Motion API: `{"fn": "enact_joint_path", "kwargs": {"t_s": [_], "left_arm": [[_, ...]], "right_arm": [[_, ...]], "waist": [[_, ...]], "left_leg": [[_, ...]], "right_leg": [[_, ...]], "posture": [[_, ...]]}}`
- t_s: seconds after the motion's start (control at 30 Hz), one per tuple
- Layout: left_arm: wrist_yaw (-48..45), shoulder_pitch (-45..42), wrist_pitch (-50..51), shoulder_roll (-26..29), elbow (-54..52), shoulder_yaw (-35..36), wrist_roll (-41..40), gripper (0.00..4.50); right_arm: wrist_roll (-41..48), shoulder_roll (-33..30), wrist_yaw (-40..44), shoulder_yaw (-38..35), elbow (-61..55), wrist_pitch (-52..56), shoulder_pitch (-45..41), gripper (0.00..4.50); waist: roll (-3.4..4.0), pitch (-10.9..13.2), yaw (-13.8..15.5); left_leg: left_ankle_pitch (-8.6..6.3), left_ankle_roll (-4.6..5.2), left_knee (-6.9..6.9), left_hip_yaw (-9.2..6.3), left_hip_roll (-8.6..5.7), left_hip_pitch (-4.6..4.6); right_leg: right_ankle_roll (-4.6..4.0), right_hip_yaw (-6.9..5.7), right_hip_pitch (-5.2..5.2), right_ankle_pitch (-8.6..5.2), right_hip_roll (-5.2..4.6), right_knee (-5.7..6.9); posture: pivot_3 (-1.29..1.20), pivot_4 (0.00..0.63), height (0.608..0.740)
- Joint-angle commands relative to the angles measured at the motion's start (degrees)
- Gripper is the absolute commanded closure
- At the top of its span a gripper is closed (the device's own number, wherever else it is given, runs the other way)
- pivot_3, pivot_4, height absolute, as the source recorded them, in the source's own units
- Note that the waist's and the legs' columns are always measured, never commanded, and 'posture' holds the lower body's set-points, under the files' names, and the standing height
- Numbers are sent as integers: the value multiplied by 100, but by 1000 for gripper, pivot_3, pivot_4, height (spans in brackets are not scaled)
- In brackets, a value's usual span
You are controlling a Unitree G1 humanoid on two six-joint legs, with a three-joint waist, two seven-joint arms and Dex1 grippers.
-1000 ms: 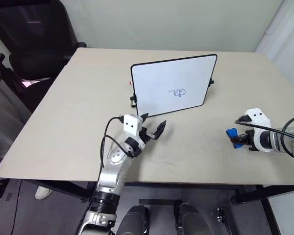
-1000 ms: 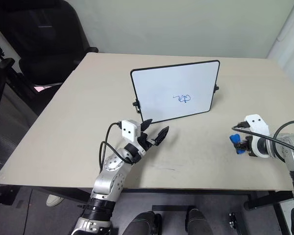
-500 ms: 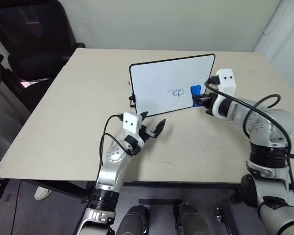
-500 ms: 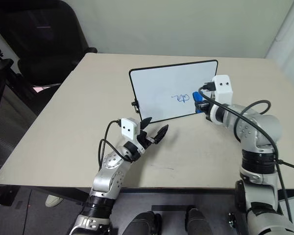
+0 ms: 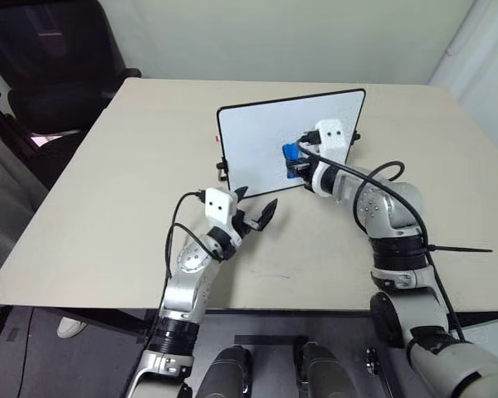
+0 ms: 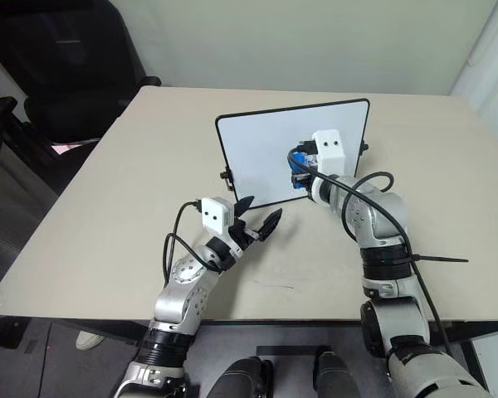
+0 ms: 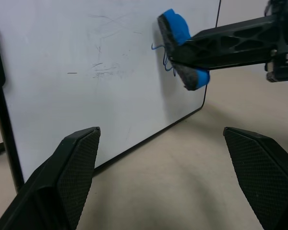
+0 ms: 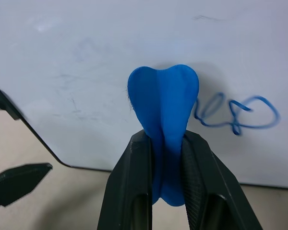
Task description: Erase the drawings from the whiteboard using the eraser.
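The whiteboard [image 5: 253, 137] stands upright near the middle of the table. My right gripper [image 8: 164, 139] is shut on the blue eraser [image 8: 164, 108] and holds it just off the board's face. The blue drawings [image 8: 236, 114] lie right beside the eraser, one end of the scribble hidden behind it. In the left wrist view the eraser [image 7: 176, 32] covers part of the scribble [image 7: 166, 61]. My left gripper [image 5: 257, 200] stands open with nothing in it, low over the table, just in front of the board's lower edge.
The beige table [image 5: 124, 174] reaches well past the board on every side. A black office chair [image 5: 54, 58] stands off the far left corner. A small red thing [image 5: 220, 140] shows at the board's left edge.
My right arm has swung from the table's right side across to the board, bringing the eraser up to the scribble. The left gripper has stayed put.
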Motion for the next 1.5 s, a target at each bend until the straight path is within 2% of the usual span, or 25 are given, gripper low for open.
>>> {"fn": "enact_joint_path", "kwargs": {"t_s": [0.03,0.33,0.57,0.73,0.97,1.2,1.27,1.5], "left_arm": [[9,-40,-54,-4,-208,59,-51,0],[87,18,-103,-97,-284,52,-45,0],[128,61,-106,-75,-371,79,-48,0],[136,59,-98,-41,-388,91,-62,0],[131,49,-104,-30,-394,93,-60,0],[131,97,-80,0,-487,107,-56,0],[129,111,-62,12,-514,109,-59,0],[133,195,6,47,-638,111,-97,0]], "right_arm": [[-178,112,-47,56,347,-308,-313,4057],[-549,321,-131,78,1439,-858,-697,4057],[-540,289,-427,-378,1853,-1145,-995,4057],[-632,158,-930,-753,2592,-1353,-1183,4057],[-708,83,-1216,-892,3366,-1582,-1362,4057],[-623,359,-777,-646,2945,-1413,-1406,4057],[-604,435,-643,-558,2720,-1297,-1387,4057],[-487,777,-367,-242,1719,-631,-1249,4057]], "waist": [[0,0,-1],[0,0,-41],[0,0,-50],[-1,0,-47],[-1,0,-45],[-1,0,-124],[-1,0,-172],[-1,0,-254]], "left_leg": [[-1,2,0,-1,0,0],[14,5,7,0,5,12],[29,-41,0,-2,8,14],[31,-59,2,-1,6,13],[28,-68,2,-1,6,13],[46,-37,-4,1,24,12],[55,-20,-6,2,28,5],[48,-26,-10,4,33,-18]], "right_leg": [[-3,-1,-3,-2,0,5],[-36,1,-10,17,0,53],[-53,-1,-20,29,1,62],[-52,0,-19,30,0,60],[-54,3,-22,44,-1,59],[-40,-6,-45,61,11,59],[-73,-6,-56,81,16,58],[-82,-6,-84,79,23,54]], "posture": [[0,150,740],[0,150,740],[0,150,740],[0,150,740],[0,150,740],[0,150,740],[0,150,740],[0,150,740]]}}
